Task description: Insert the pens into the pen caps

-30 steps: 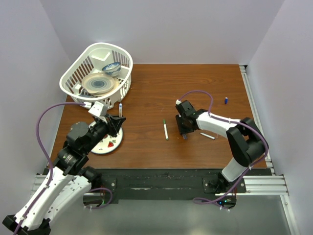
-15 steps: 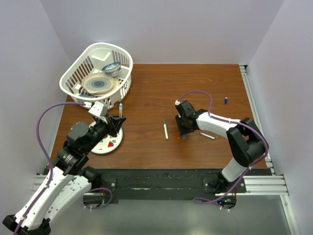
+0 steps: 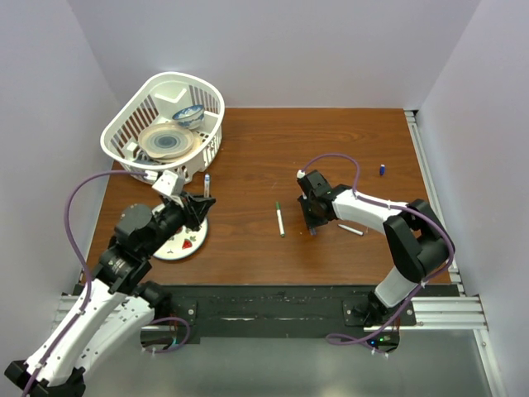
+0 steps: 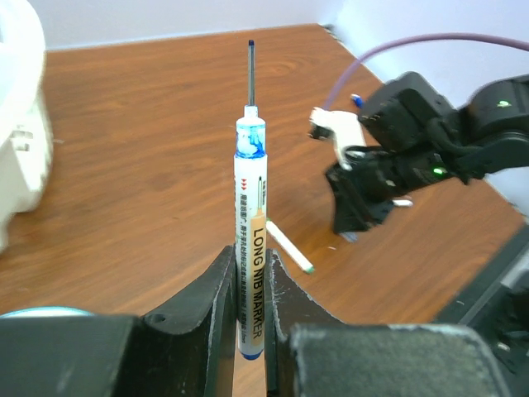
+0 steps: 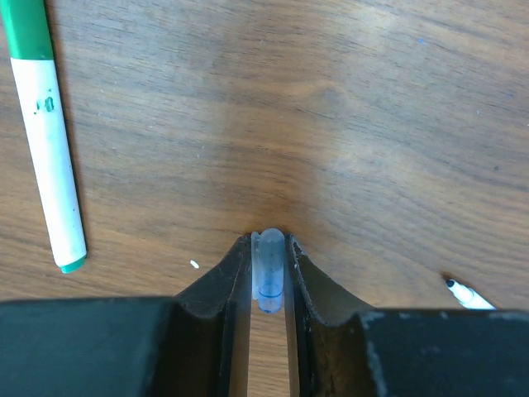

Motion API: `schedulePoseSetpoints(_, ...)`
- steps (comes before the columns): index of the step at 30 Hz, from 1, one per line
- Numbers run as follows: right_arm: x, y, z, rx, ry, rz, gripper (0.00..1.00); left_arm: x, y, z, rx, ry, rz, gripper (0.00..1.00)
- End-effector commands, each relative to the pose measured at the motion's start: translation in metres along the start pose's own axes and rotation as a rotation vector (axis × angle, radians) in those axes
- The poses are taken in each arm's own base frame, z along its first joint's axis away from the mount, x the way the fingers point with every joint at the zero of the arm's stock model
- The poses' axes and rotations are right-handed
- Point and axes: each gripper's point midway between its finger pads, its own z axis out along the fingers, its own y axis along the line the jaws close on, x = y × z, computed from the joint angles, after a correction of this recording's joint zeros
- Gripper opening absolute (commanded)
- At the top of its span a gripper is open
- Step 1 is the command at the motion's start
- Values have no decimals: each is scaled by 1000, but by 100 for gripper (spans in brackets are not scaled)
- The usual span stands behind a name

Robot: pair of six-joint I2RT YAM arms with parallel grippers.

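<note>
**Soft, even light; the wrist views turn dark at the near edge**

Diffuse light from above fills the overhead view, and the desk (image 3: 248, 141) carries only faint, short shadows beneath the arms. At the left wrist the marker pen (image 4: 250, 215) is sharp, but the left tool (image 4: 250, 256) is dark and blurred. At the right wrist the right tool (image 5: 269, 241) is equally dark, the pen cap (image 5: 269, 277) glows pale, and the wood has a mild sheen.
</note>
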Motion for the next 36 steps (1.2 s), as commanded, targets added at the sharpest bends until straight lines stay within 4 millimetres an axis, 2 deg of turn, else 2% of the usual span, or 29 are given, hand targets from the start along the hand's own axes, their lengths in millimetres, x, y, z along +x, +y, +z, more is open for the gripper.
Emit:
schedulePoseSetpoints(1, 25, -10, 4, 40, 94, -8, 0, 10, -25, 23, 145, 41, -83, 0)
schedulePoseSetpoints(2, 25, -10, 3, 38, 91, -5, 0, 14, -33, 28, 182, 52, -143, 0)
schedulePoseSetpoints(3, 23, -9, 2, 32, 84, -2, 0, 32, -43, 31, 246, 101, -178, 0)
schedulePoseSetpoints(4, 25, -8, 2, 30, 87, -1, 0, 25, -51, 43, 297, 58, -198, 0)
schedulePoseSetpoints(5, 26, -9, 2, 29, 88, 2, 0, 30, -58, 48, 326, 70, -243, 0)
schedulePoseSetpoints(7, 25, -8, 1, 27, 80, 8, 0, 44, -74, 64, 356, 110, -239, 0)
schedulePoseSetpoints(8, 24, -9, 0, 32, 79, 11, 0, 50, -88, 68, 380, 131, -193, 0)
schedulePoseSetpoints(9, 24, -9, -1, 32, 76, 13, 0, 38, -91, 78, 352, 107, -165, 0)
schedulePoseSetpoints(10, 21, -9, -4, 31, 65, 14, 0, 54, -93, 89, 340, 167, -144, 0)
schedulePoseSetpoints(13, 10, -10, -13, 38, 22, 32, 0, 63, -106, 105, 391, 226, -113, 0)
schedulePoseSetpoints(16, -4, -10, -26, 37, -42, 62, 0, 79, -117, 103, 476, 231, -168, 0)
schedulePoseSetpoints(17, -9, -8, -30, 25, -62, 73, 0, 98, -115, 96, 482, 265, -199, 0)
schedulePoseSetpoints(18, -12, -6, -33, 12, -77, 89, 0, 97, -116, 97, 499, 232, -204, 0)
schedulePoseSetpoints(19, -19, -4, -42, -8, -113, 101, 0, 103, -115, 95, 500, 228, -211, 0)
schedulePoseSetpoints(20, -23, -1, -46, -21, -135, 112, 0, 120, -109, 90, 492, 252, -221, 0)
schedulePoseSetpoints(22, -30, 4, -57, -62, -177, 139, 0, 120, -110, 87, 524, 198, -202, 0)
schedulePoseSetpoints(23, -38, 7, -69, -87, -226, 154, 0, 138, -103, 82, 513, 214, -193, 0)
schedulePoseSetpoints(24, -42, 10, -74, -106, -247, 170, 0, 140, -101, 82, 510, 195, -178, 0)
schedulePoseSetpoints(27, -55, 17, -97, -175, -334, 205, 0, 163, -92, 78, 500, 234, -145, 0)
schedulePoseSetpoints(29, -62, 19, -110, -205, -379, 221, 0, 165, -98, 69, 548, 237, -155, 0)
schedulePoseSetpoints(30, -65, 21, -122, -233, -418, 241, 0, 159, -103, 68, 575, 214, -150, 0)
schedulePoseSetpoints(34, -79, 34, -155, -370, -550, 314, 0, 150, -106, 69, 586, 204, -85, 0)
schedulePoseSetpoints(35, -90, 40, -167, -427, -609, 357, 0, 149, -105, 69, 583, 199, -80, 0)
schedulePoseSetpoints(36, -85, 46, -166, -476, -607, 369, 0, 148, -106, 69, 587, 192, -76, 0)
